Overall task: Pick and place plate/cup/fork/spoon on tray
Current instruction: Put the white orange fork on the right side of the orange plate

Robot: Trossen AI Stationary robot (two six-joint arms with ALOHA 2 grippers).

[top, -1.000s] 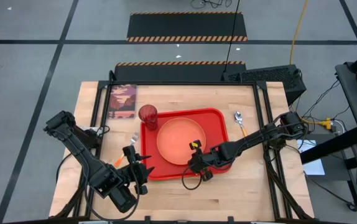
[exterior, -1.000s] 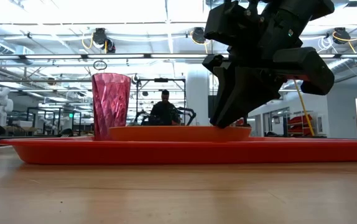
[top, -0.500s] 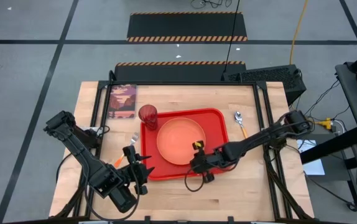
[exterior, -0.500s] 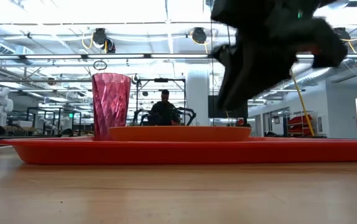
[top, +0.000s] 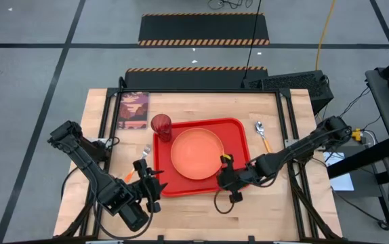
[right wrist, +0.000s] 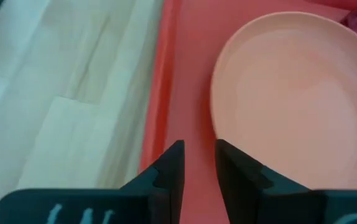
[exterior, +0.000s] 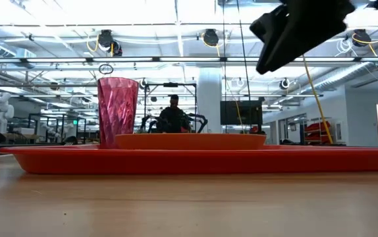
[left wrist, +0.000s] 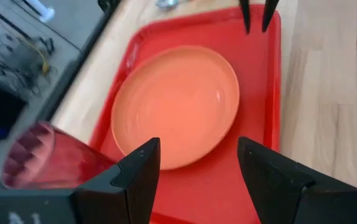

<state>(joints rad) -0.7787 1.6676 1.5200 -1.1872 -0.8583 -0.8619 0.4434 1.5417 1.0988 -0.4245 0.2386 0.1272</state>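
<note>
The orange plate (top: 196, 154) lies flat in the middle of the red tray (top: 238, 130), and the dark red cup (top: 161, 125) stands upright on the tray's far left corner. The spoon (top: 261, 132) lies on the table right of the tray. The fork (top: 145, 152) lies on the table left of it, its handle running under my left gripper. My left gripper (left wrist: 197, 168) hovers open at the tray's near left corner. My right gripper (right wrist: 197, 167) hangs above the tray's near right part, beside the plate, with a narrow gap between its fingers and nothing in it.
A picture card (top: 133, 110) lies at the table's far left corner. Bare wood runs along the near edge (top: 201, 220) and right of the tray. In the low view the right gripper (exterior: 294, 29) hangs well above the plate (exterior: 189, 140). A person stands in the room behind.
My right gripper has come away from the plate's near right rim, risen well above it and drawn toward the table's right edge, rolling a little. The plate has stayed flat on the tray.
</note>
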